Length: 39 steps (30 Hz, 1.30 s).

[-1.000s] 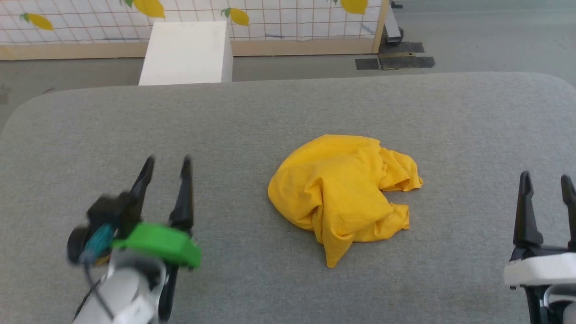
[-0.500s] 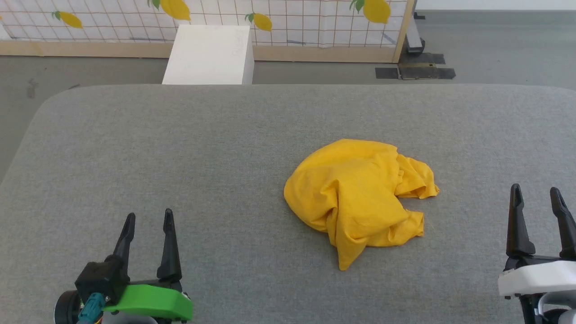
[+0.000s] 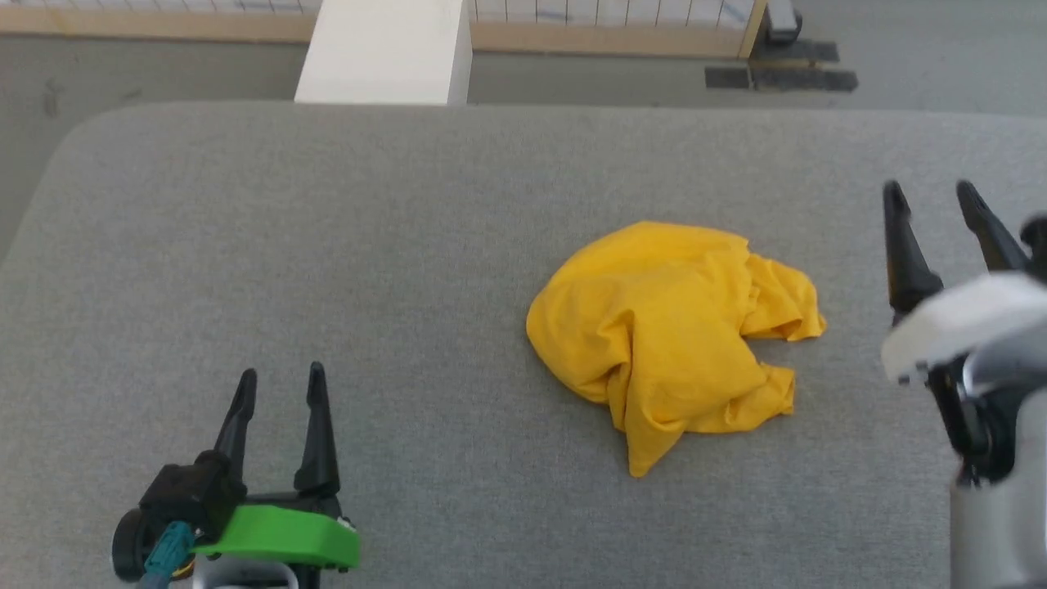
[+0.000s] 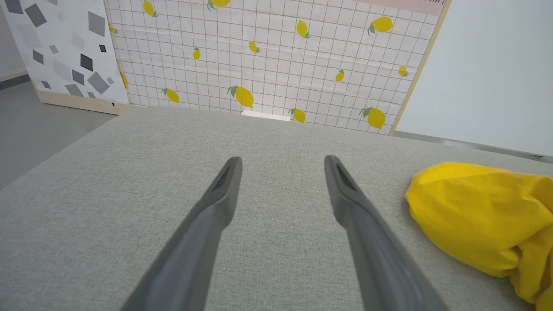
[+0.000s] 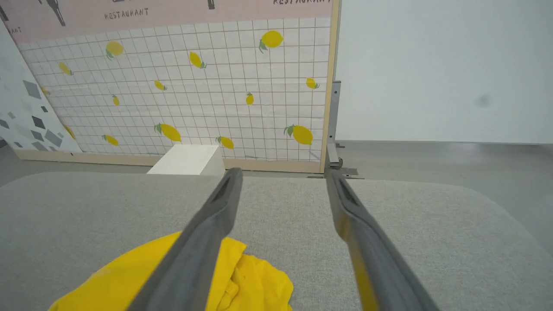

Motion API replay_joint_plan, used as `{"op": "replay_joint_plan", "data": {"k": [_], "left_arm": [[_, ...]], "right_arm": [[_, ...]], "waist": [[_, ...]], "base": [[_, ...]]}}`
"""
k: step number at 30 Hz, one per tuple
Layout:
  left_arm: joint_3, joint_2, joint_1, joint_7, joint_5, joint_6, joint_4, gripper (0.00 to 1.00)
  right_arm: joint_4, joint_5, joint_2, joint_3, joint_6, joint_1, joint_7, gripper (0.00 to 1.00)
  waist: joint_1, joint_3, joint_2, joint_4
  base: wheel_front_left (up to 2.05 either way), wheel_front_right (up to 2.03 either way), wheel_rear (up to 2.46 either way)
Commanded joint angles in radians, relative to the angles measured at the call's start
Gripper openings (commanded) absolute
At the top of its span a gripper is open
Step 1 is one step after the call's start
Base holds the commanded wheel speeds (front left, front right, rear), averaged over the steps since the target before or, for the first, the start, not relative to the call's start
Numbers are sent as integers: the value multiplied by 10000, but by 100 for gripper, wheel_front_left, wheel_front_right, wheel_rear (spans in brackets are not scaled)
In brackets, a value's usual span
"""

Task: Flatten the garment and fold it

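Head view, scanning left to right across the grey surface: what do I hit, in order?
left gripper → garment, a crumpled yellow heap → right gripper

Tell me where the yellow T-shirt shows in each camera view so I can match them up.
Head view: the garment lies crumpled just right of centre.
Left wrist view: the garment is at the right edge, below the middle.
Right wrist view: the garment is at the bottom edge, left of centre.
Shared landmark: the white box beyond the garment, a thin sliver in the left wrist view, clearer in the right wrist view.
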Motion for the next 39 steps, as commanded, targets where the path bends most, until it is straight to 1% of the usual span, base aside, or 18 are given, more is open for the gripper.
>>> {"op": "replay_joint_plan", "data": {"k": [1,5,7,12,14,17,20,23,24,25,26,31,36,39], "left_arm": [[58,-119,-302,-47,172,-142,65,100],[153,-349,-575,-47,390,-457,238,100],[191,-466,-691,-47,496,-599,331,100],[318,-719,-888,-47,757,-885,538,100],[357,-788,-953,-47,846,-997,610,100],[399,-891,-1047,-47,961,-1141,672,100],[432,-1003,-1100,-47,1048,-1282,757,100],[483,-1083,-1105,-47,1125,-1387,839,100],[497,-1112,-1107,-47,1153,-1427,872,100],[509,-1133,-1106,-47,1175,-1457,905,100],[534,-1157,-1104,-47,1200,-1485,944,100],[737,-1224,-1039,-47,1314,-1532,1025,100],[939,-1249,-793,-47,1388,-1547,1060,100],[1031,-1260,-630,-47,1424,-1528,1035,100]], "right_arm": [[193,156,-23,-11,-15,-429,610,100],[843,457,-23,-363,-15,-1360,2406,100],[1156,296,-167,-329,-15,-1616,3098,100],[2081,106,-567,-240,-15,-1849,4387,100],[2465,106,-615,-352,-15,-1830,4982,100],[2844,64,-635,-654,-15,-1822,5631,100],[3100,-204,-745,-849,-15,-1758,5891,100],[3395,-308,-668,-1045,-15,-1678,6176,100],[3485,-306,-636,-1053,-15,-1644,6291,70],[3521,-296,-613,-1085,-15,-1627,6307,23],[3532,-266,-586,-1087,-15,-1618,6247,0],[3459,-21,-758,-778,-15,-1842,5567,0],[3226,386,-1205,-569,-15,-2506,4844,0],[3024,564,-1527,-686,-15,-2838,4733,0]], "waist": [[1,595,0,159],[1,1001,0,380],[1,1137,0,533],[1,1425,0,895],[1,1526,0,1030],[1,1666,0,1210],[1,1796,0,1375],[1,1835,0,1440],[1,1828,0,1460],[1,1802,0,1469],[1,1755,0,1471],[1,1298,0,1306],[1,621,0,968],[1,339,0,793]], "base": [[0,0,0],[0,0,0],[0,0,0],[0,0,0],[0,0,0],[0,0,0],[0,0,0],[0,0,0],[0,0,0],[0,0,0],[0,0,0],[0,0,0],[0,0,0],[0,0,0]]}}
